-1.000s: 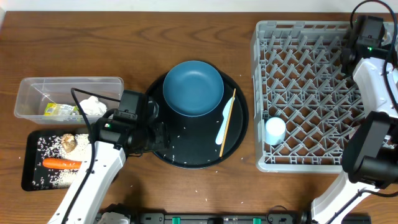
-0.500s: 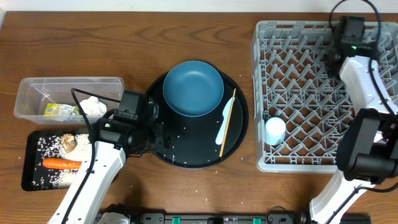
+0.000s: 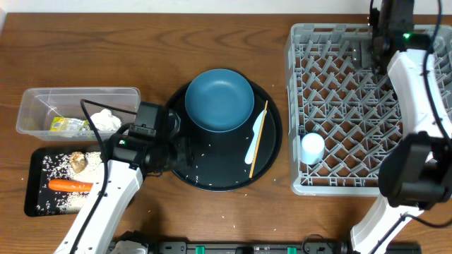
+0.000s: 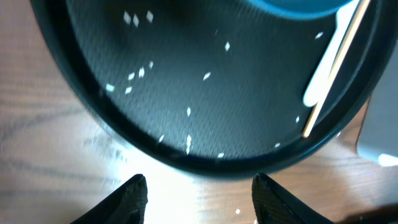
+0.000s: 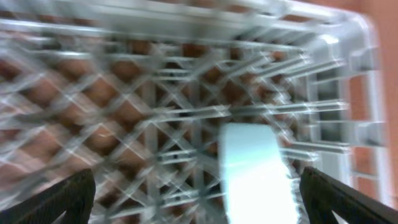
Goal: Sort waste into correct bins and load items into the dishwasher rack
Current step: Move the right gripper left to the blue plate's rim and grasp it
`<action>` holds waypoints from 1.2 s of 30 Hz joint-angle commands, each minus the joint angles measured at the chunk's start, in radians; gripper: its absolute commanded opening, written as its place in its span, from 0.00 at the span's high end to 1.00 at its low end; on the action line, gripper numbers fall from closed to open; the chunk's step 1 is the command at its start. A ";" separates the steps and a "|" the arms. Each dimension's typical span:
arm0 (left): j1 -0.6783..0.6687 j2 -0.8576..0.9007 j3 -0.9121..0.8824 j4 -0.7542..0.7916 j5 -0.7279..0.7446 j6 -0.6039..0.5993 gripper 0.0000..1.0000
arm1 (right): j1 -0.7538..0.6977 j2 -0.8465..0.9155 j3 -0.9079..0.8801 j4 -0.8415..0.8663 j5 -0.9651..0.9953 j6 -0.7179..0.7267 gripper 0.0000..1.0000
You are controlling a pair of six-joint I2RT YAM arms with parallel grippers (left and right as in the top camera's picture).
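1. The right gripper (image 5: 198, 186) has swung from the right side of the dishwasher rack (image 3: 293, 106) to its far edge. Its jaws have sprung wide apart and hold nothing.
2. The light-blue cup (image 3: 312, 148) has not moved and sits in the rack, well apart from that hand. My read: the hand is free for the next item.
3. The left gripper (image 4: 200, 186) is half spread and empty, over the near rim of the round tray (image 3: 191, 169). The plate (image 3: 219, 99) is ahead of its fingers.
4. Counts:
   - One each: plate, cup, spoon (image 3: 252, 144), chopstick (image 3: 260, 134), carrot (image 3: 69, 186), wrapper (image 3: 67, 126), tissue (image 3: 106, 118), scrap pile (image 3: 78, 161).
   - Two bins: clear tub (image 3: 78, 90) and black tray (image 3: 30, 180).
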 commanded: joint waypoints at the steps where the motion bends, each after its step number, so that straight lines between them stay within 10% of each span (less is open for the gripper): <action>1: 0.005 0.000 -0.006 0.048 -0.006 0.016 0.44 | 0.013 -0.096 0.059 -0.074 -0.304 0.062 0.02; 7: 0.005 0.005 -0.006 0.200 -0.006 -0.011 0.44 | 0.014 -0.134 0.057 -0.225 -0.583 0.062 0.23; 36: 0.006 0.493 -0.006 0.663 -0.148 -0.206 0.52 | 0.313 -0.130 -0.157 -0.306 -0.678 0.057 0.21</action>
